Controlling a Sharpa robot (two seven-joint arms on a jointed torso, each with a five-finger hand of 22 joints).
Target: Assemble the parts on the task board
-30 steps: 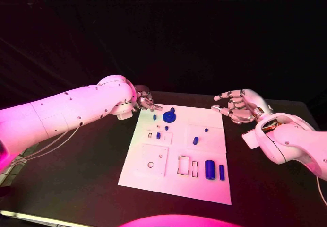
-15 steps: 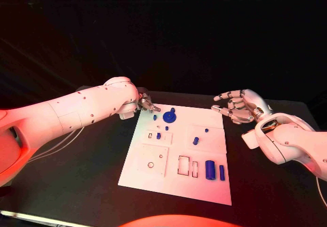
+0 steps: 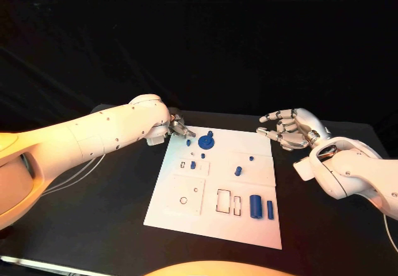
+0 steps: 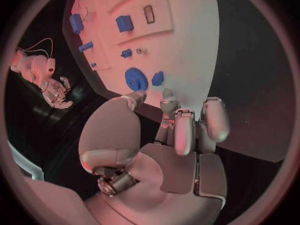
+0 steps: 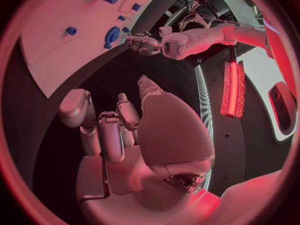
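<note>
The white task board (image 3: 217,227) lies in the middle of the black table. Near its far end sit a round blue disc (image 3: 206,142) and several small blue parts, among them one (image 3: 238,171) at mid-board. A blue cylinder (image 3: 255,206) and a slim blue bar (image 3: 270,209) lie near the front right. My left hand (image 3: 178,126) hovers at the board's far left corner, holding nothing; its fingertips (image 4: 169,93) point at the disc (image 4: 135,78). My right hand (image 3: 289,129) floats off the far right corner, fingers loosely curled and apart, empty. The right wrist view shows the right hand (image 5: 119,130) and the left hand (image 5: 145,44).
Empty rectangular recesses (image 3: 223,200) and a round hole (image 3: 183,200) mark the board's front half. A thin cable (image 3: 73,172) trails under my left arm. Bare black table (image 3: 91,224) surrounds the board on both sides.
My left hand has edged slightly toward the board's far left corner. The right hand and the parts have stayed where they were.
</note>
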